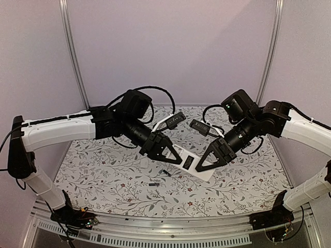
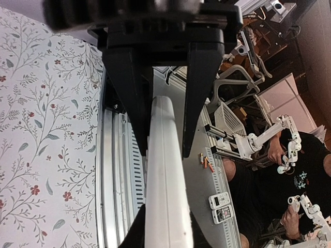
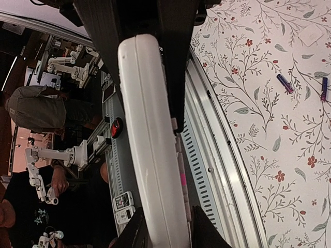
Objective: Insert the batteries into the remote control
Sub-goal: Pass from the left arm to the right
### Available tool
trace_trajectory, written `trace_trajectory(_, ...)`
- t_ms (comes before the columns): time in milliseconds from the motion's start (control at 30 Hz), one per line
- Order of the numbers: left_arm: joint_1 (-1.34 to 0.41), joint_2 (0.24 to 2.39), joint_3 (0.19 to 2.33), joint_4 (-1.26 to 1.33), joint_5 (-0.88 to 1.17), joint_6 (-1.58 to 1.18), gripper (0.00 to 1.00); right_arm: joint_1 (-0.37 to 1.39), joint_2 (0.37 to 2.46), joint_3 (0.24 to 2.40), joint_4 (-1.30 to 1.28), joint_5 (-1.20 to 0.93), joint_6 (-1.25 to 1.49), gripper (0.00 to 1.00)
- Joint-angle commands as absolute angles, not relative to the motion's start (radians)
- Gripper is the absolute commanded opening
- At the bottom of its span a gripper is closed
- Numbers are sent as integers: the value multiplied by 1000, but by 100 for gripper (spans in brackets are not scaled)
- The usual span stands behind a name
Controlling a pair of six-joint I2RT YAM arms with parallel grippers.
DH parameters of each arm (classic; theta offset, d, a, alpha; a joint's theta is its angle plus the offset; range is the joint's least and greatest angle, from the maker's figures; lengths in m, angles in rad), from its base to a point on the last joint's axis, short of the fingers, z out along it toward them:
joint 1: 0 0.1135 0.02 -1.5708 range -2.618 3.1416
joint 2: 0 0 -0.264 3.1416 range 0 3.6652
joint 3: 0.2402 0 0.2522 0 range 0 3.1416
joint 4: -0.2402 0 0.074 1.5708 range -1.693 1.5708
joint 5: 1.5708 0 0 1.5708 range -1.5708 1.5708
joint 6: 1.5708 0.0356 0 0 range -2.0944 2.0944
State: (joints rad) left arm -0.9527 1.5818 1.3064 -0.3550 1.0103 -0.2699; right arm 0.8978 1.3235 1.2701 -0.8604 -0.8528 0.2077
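Observation:
The white remote control (image 1: pixel 195 166) is held above the flowered table, back side up, with its dark label (image 1: pixel 188 163) showing. My left gripper (image 1: pixel 178 159) is shut on its left end and my right gripper (image 1: pixel 202 166) is closing on its right end. The left wrist view shows the remote (image 2: pixel 165 186) edge-on between the left gripper's (image 2: pixel 166 152) fingers. The right wrist view shows the remote (image 3: pixel 150 155) edge-on in the right gripper (image 3: pixel 150 119). Two small dark batteries (image 1: pixel 153 183) (image 1: pixel 166 172) lie on the table below and left of the remote. They also show in the right wrist view (image 3: pixel 284 83) (image 3: pixel 324 88).
A metal rail (image 1: pixel 170 227) runs along the table's near edge. White walls and poles close the back and sides. A small white flat piece (image 3: pixel 312 35) lies on the cloth near the batteries. Beyond the edge, a grey bench (image 2: pixel 232 170) holds spare remotes and batteries; people sit there.

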Motion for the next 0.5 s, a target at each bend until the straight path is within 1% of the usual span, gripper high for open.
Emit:
trace_trajectory(0, -960, 1610, 1328, -339, 980, -279, 0, 914, 1331, 1266, -808, -915, 219, 25)
trace_trajectory(100, -960, 1612, 1331, -342, 977, -276, 0, 916, 1333, 1266, -808, -925, 220, 17)
trace_trajectory(167, -959, 1610, 1331, -345, 972, -276, 0, 915, 1333, 1266, -806, -930, 220, 9)
trace_trajectory(200, -957, 1607, 1331, -345, 966, -276, 4, 915, 1332, 1266, -806, -929, 221, 4)
trace_trajectory(233, -953, 1603, 1329, -345, 954, -277, 12, 916, 1330, 1266, -804, -927, 223, 1)
trace_trajectory(267, -947, 1594, 1323, -341, 945, -281, 19, 915, 1326, 1265, -800, -921, 225, 0)
trace_trajectory(367, -919, 1550, 1290, -292, 915, -317, 46, 914, 1306, 1253, -769, -896, 238, 0)
trace_trajectory(467, -878, 1467, 1236, -217, 841, -362, 66, 905, 1278, 1211, -700, -874, 272, 0)
